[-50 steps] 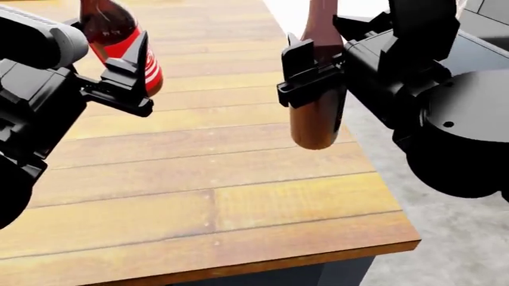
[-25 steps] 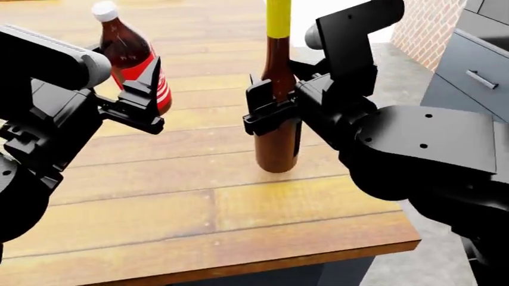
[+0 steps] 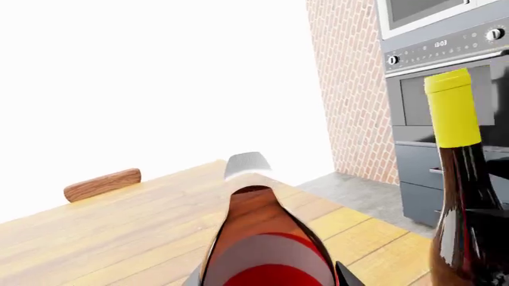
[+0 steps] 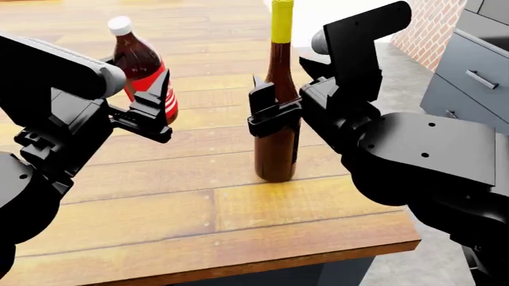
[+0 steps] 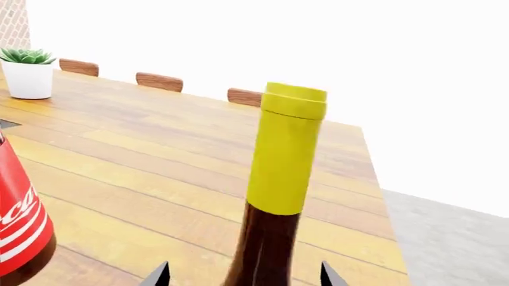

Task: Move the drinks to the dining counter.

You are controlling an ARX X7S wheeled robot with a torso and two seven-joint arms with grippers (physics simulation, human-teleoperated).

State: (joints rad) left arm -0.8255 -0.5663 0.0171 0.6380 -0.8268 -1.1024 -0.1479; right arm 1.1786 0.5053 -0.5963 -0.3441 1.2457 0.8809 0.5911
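A red-labelled cola bottle [image 4: 142,65] with a white cap hangs tilted over the dining counter [image 4: 199,208], and my left gripper [image 4: 159,98] is shut on its body. In the left wrist view its fingers press both sides of the cola bottle [image 3: 266,238]. The tall dark wine bottle [image 4: 277,149] with a yellow neck stands upright on the wooden planks near the counter's right edge. My right gripper [image 4: 275,110] is around its middle. In the right wrist view both fingertips sit apart from the wine bottle [image 5: 286,167], so that gripper [image 5: 242,277] is open.
The counter's front edge and right corner [image 4: 409,241] are close to the wine bottle. Grey drawers [image 4: 469,77] and a brick wall [image 4: 430,27] stand to the right. A potted plant [image 5: 28,71] and chair backs [image 5: 159,80] are at the counter's far side.
The wine bottle came down from a tilted hold in the air to stand on the counter. My left gripper shifted a little right and lower with the cola bottle.
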